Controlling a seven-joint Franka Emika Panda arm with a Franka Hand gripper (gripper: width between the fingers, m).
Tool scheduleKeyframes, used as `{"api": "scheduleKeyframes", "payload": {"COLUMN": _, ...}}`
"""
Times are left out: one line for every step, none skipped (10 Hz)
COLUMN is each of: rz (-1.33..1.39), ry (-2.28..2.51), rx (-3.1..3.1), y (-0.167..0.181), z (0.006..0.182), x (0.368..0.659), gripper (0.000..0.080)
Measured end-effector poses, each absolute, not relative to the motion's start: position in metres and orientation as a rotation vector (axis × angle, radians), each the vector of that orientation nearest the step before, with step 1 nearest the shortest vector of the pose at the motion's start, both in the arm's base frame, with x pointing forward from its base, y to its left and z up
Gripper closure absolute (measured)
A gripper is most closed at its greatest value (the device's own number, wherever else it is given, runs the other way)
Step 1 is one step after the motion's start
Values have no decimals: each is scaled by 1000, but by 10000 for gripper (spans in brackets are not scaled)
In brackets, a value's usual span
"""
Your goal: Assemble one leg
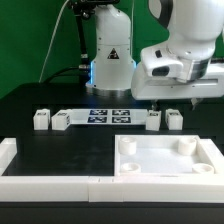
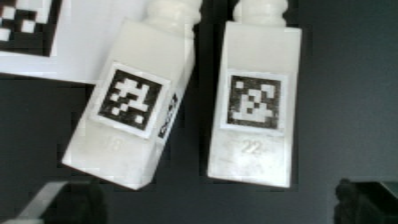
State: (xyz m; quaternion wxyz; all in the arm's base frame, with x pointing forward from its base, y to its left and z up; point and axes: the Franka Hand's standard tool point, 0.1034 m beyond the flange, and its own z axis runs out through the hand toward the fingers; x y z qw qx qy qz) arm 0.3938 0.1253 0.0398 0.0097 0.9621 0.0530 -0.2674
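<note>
Two white legs lie side by side right of the marker board in the exterior view, one (image 1: 153, 120) beside the other (image 1: 173, 119). Two more legs (image 1: 41, 120) (image 1: 61, 120) lie at its left. My gripper (image 1: 166, 103) hangs just above the right pair. In the wrist view both legs of that pair fill the picture, one tilted (image 2: 135, 105), the other straighter (image 2: 253, 100), each with a black-and-white tag. My gripper (image 2: 210, 208) is open and empty; its dark fingertips (image 2: 43, 206) show at the frame's edge, apart from the legs.
The marker board (image 1: 108, 115) lies between the two leg pairs and also shows in the wrist view (image 2: 25, 36). The large white square panel with corner sockets (image 1: 165, 160) lies in front at the exterior view's right. A white raised frame (image 1: 40, 183) runs along the front left.
</note>
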Motion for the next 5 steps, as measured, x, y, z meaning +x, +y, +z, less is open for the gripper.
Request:
{"api": "scheduleKeyframes", "payload": {"rz": -987, "ry": 175, "rx": 2943, "y": 127, "z": 40, "x": 388, "gripper": 151}}
{"api": "scheduleKeyframes", "payload": {"rz": -1089, "ry": 187, "rx": 2896, "y": 131, "z": 41, "x": 386, "gripper": 151}}
{"api": "scheduleKeyframes", "payload": {"rz": -1220, "ry": 193, "rx": 2832, "y": 132, "z": 40, "x": 383, "gripper": 151}}
{"api": "scheduleKeyframes", "payload": {"rz": -1294, "ry": 195, "rx": 2795, "y": 134, "z": 37, "x": 384, "gripper": 151}}
{"api": "scheduleKeyframes", "payload": {"rz": -1417, "ry": 197, "rx": 2724, "y": 132, "z": 38, "x": 378, "gripper": 151}}
